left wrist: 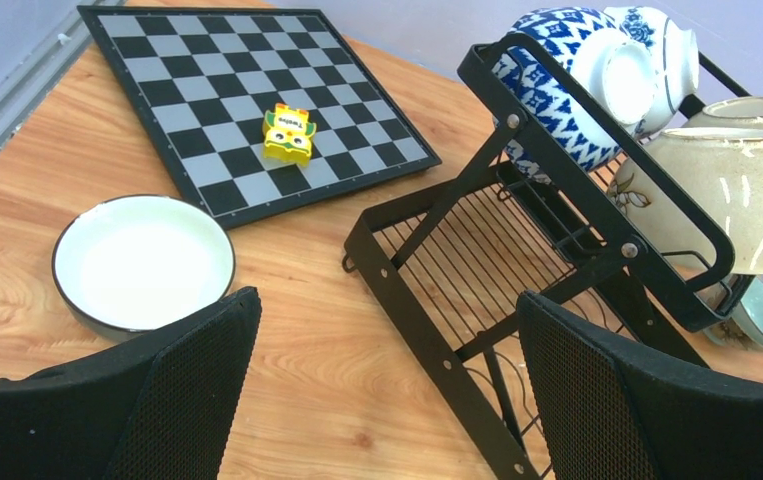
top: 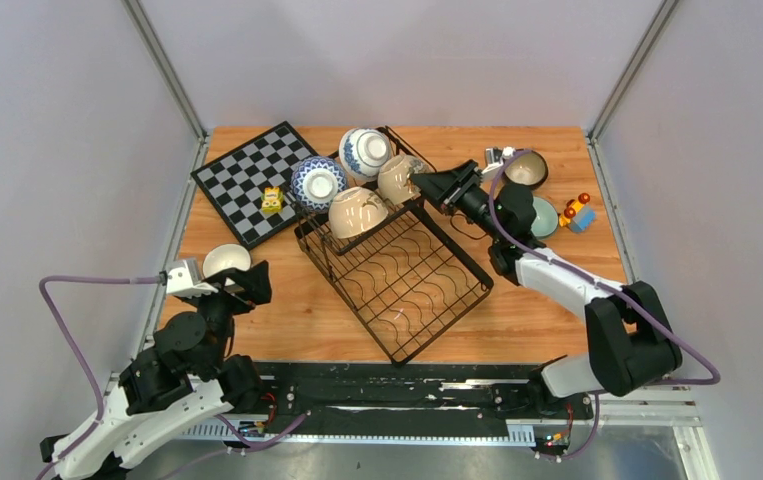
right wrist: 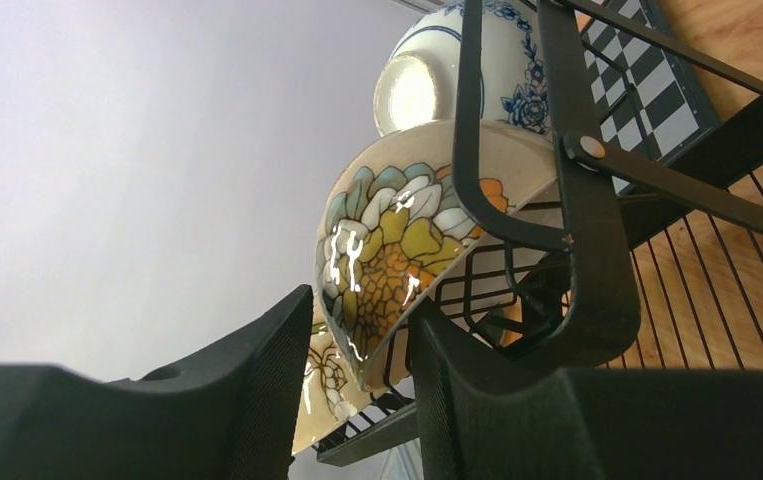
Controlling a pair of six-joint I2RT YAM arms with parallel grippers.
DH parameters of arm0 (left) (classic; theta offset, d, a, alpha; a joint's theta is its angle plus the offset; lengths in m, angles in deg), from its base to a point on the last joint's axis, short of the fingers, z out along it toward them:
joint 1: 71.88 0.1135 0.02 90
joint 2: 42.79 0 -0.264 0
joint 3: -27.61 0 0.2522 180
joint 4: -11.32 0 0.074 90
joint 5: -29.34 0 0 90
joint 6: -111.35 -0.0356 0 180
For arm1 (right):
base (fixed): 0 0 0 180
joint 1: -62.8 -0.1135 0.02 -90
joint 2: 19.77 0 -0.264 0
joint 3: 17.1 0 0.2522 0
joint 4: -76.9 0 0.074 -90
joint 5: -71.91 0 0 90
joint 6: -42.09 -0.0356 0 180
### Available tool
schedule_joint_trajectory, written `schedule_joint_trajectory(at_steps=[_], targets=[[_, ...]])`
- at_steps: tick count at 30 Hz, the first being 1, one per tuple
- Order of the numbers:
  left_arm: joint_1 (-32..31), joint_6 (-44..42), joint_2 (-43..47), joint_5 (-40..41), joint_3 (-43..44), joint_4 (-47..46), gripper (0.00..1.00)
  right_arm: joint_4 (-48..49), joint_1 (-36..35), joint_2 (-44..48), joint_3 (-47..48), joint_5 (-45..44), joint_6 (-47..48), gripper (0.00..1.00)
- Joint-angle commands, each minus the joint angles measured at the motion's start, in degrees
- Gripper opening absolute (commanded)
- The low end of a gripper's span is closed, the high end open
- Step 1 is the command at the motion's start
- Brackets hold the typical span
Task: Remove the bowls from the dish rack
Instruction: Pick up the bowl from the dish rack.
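From above, the black wire dish rack (top: 394,268) stands mid-table. Its raised far basket holds four bowls on edge: a blue diamond-patterned bowl (top: 317,183), a blue-flowered bowl (top: 365,152), a beige bowl (top: 357,211) and a yellow-flowered bowl (top: 397,178). A white bowl (top: 225,260) sits upright on the table at near left, just beside the left gripper (top: 253,280). At far right a dark bowl (top: 525,168) and a teal bowl (top: 544,216) rest on the table, with toy bricks (top: 577,213) beside the teal one. A chessboard (top: 242,175) lies at far left with a yellow block (top: 272,199) on it. The right gripper (top: 419,181) reaches the yellow-flowered bowl. In the left wrist view the block carries a short word, seemingly "Twelve", and the left fingers (left wrist: 187,380) stand wide apart, holding nothing. In the right wrist view the right fingers (right wrist: 277,360) stand narrow, either side of the yellow-flowered bowl's rim. Whether they pinch it I cannot tell.
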Motion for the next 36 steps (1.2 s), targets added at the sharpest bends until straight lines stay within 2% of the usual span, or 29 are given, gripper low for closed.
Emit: schedule_joint_trajectory(at_steps=[1, 14, 21, 29, 36], targets=[[-0.2, 0.7, 0.5, 0.9, -0.7, 0.4, 1.00, 8.8, -0.7, -2.7, -0.9, 1.8, -2.1, 0.42], [-0.2, 0.9, 0.5, 0.7, -0.8, 0.8, 1.00, 20.3, -0.7, -7.8, -1.3, 3.3, -5.2, 0.24], [-0.2, 1.1, 0.5, 0.8, -0.8, 1.0, 1.00, 26.7, -0.7, -10.8, -1.3, 4.1, -7.2, 0.00], [-0.2, 1.0, 0.6, 1.1, -0.6, 1.1, 1.00, 39.9, -0.7, -17.1, 3.7, 5.5, -12.2, 0.00], [-0.1, 1.1, 0.7, 1.6, -0.3, 1.7, 1.00, 40.1, -0.7, -18.5, 9.7, 6.5, -12.5, 0.00]])
